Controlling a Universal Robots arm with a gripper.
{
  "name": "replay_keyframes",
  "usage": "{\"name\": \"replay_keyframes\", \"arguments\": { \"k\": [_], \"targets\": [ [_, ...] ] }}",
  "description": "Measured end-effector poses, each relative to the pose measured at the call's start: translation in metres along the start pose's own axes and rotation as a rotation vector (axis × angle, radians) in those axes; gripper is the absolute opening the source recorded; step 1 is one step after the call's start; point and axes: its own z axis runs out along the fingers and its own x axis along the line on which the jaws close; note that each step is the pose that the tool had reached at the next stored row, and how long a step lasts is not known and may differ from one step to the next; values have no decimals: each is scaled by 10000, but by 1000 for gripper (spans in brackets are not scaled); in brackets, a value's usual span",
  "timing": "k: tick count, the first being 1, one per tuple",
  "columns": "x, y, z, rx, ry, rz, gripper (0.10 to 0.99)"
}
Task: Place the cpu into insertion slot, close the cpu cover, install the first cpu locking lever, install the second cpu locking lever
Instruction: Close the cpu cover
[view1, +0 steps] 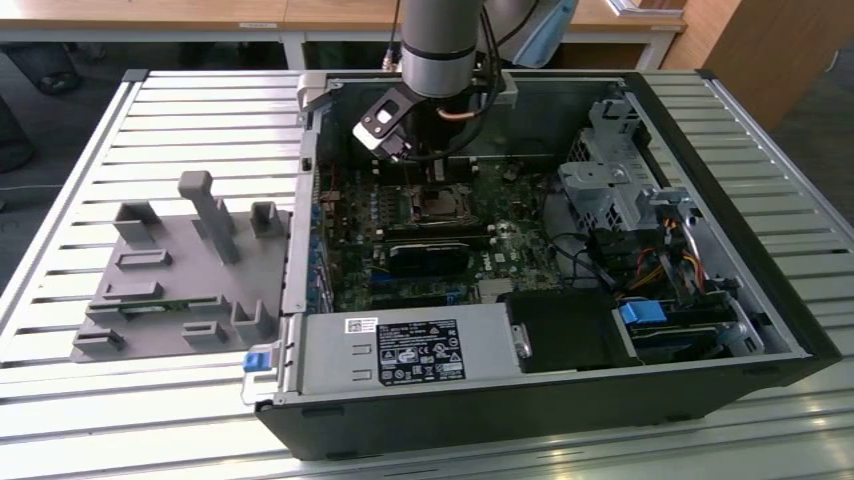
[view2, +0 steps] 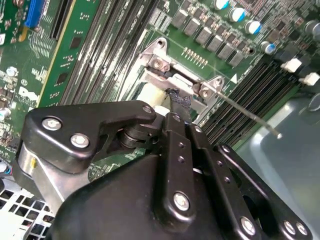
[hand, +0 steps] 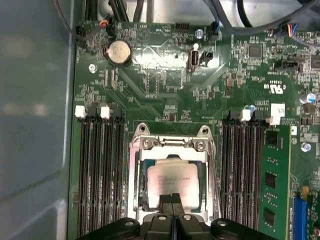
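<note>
Memory slots (hand: 97, 170) hem the insertion slot (hand: 142, 192) on 2 sides. The open case (view1: 534, 425) rests on a ribbed metal table (view1: 160, 110). The gripper (hand: 171, 199) has its fingers pressed together, holding nothing, over the seated cpu (hand: 172, 179), which the cpu cover (hand: 134, 175) frames.

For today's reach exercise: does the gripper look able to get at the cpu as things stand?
Probably yes: the gripper sits directly over the cpu, whose face shows bare through the cpu cover window, with nothing between them.
</note>
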Motion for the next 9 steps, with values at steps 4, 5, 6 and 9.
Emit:
{"name": "replay_keyframes", "arguments": {
  "k": [4, 5, 6, 9],
  "targets": [
    [1, -42, 21, -1, 1, 0, 106],
    [1, -48, 28, -1, 2, 0, 106],
    [1, -54, 34, -1, 1, 0, 106],
    [1, -70, 48, -1, 1, -1, 106]
  ]
}}
